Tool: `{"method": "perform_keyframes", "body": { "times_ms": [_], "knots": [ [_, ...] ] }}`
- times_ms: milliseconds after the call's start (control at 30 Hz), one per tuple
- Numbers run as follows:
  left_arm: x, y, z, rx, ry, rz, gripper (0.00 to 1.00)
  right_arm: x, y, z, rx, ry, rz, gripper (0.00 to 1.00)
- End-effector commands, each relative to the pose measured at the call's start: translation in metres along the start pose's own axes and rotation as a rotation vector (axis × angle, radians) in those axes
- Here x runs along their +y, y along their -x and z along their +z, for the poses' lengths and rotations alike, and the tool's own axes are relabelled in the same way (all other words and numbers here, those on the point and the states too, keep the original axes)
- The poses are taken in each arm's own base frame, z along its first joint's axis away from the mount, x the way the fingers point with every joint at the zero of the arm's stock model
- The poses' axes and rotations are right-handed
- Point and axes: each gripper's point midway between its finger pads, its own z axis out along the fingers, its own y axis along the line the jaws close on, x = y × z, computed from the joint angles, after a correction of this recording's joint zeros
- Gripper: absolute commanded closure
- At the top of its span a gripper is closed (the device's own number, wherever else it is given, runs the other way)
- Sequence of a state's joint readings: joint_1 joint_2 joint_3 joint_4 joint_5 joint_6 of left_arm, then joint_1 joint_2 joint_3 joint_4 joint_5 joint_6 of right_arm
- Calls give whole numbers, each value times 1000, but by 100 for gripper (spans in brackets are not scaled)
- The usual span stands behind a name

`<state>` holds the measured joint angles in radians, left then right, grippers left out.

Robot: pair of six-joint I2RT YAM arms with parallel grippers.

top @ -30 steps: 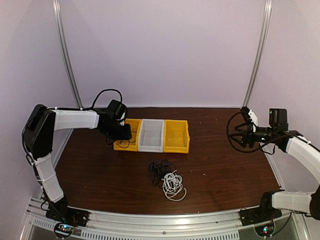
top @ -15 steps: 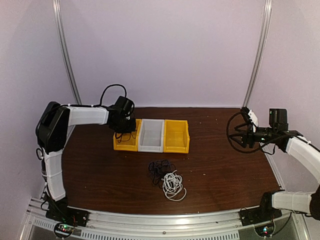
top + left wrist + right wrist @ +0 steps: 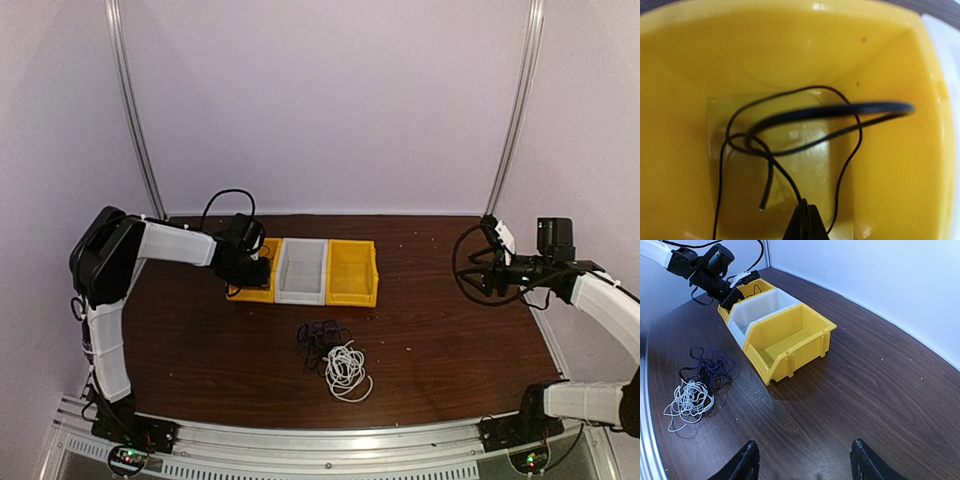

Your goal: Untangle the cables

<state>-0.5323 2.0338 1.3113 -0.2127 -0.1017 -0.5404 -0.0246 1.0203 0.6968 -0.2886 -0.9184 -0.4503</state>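
Light was soft and even, the overhead view grainy. The left wrist view was blurred, with glare at twelve o'clock on the yellow bin [image 3: 905, 165]. The right wrist view was sharp.

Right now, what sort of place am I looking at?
Likely a robot test bench, not a home: a left arm and right arm bolted to a walled-in table, sorting bins, tangled cables.

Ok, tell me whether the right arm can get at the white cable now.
Probably yes: the right gripper is open and empty, only bare table lies between it and the white cable, and the bins stand off to the side.
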Motion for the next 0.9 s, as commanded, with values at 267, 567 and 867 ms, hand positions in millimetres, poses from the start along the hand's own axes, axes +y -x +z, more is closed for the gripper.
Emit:
{"method": "perform_keyframes", "body": {
  "times_ms": [267,567,867],
  "knots": [
    [-10,11,-30,2,-36,30,97,-1,5,2,2,3,-20,37],
    [-12,34,-80,-29,-40,61,60,-1,6,0,0,-2,-25,37],
    [-11,41,-124,-75,-62,78,45,-1,5,1,1,1,-21,37]
  ]
}}
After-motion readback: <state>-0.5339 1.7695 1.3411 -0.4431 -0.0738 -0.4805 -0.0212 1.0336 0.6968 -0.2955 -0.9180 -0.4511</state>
